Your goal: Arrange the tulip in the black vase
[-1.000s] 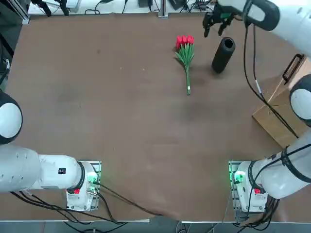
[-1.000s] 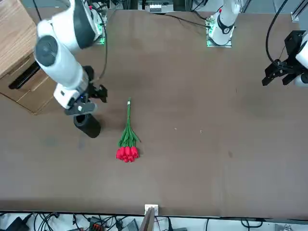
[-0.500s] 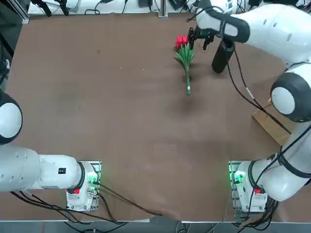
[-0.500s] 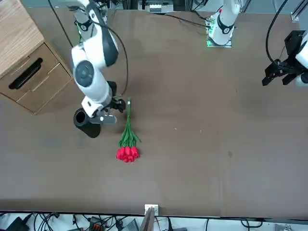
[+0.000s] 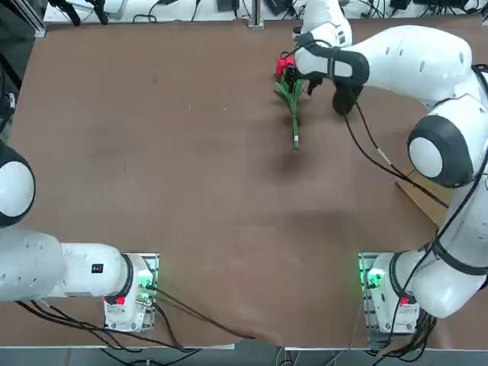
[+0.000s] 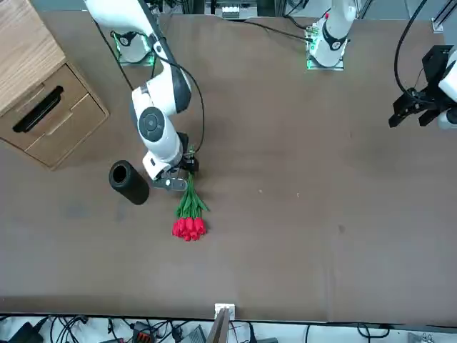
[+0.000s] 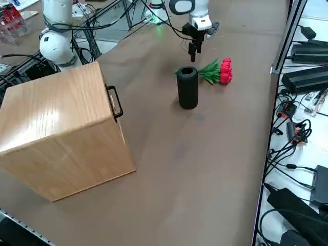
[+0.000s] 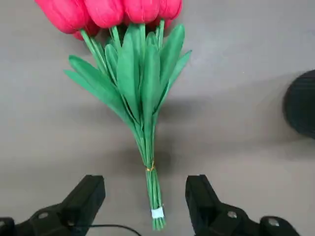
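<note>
Right claw [image 8: 145,196] hovering above stem end of tulip [image 8: 142,93], fingers spread wide, one to each side of stem, gripping nothing. Tulip lying flat on table [image 5: 191,191], red blooms pointing away from robot, green leaves fanning out below them, gold tie and white band circling stem. Black vase [image 7: 187,88] standing upright on table, near tulip, on its right side, round mouth facing up. Wooden cabinet [image 7: 66,128] with black handle sitting on table, well apart from tulip.
</note>
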{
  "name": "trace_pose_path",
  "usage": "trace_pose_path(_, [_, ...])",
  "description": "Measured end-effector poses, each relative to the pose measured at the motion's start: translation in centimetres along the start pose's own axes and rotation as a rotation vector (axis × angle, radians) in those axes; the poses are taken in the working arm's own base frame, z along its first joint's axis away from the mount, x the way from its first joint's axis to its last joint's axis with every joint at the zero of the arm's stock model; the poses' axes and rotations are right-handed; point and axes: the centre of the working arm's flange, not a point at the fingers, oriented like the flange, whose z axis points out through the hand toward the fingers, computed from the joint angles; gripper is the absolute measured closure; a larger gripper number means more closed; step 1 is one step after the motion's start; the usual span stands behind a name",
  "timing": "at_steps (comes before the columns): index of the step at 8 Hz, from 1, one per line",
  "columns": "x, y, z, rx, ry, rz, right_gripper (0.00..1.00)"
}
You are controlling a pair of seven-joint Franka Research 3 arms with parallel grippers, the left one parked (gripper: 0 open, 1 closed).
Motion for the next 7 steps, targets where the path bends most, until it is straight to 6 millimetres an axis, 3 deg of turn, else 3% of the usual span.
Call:
trace_pose_path(4, [-1.4,1.0,4.3,0.037,0.069,0.017,0.0])
trace_pose_path(7, [-2.0,1.7,6.3,0.054,0.101,0.031,0.04])
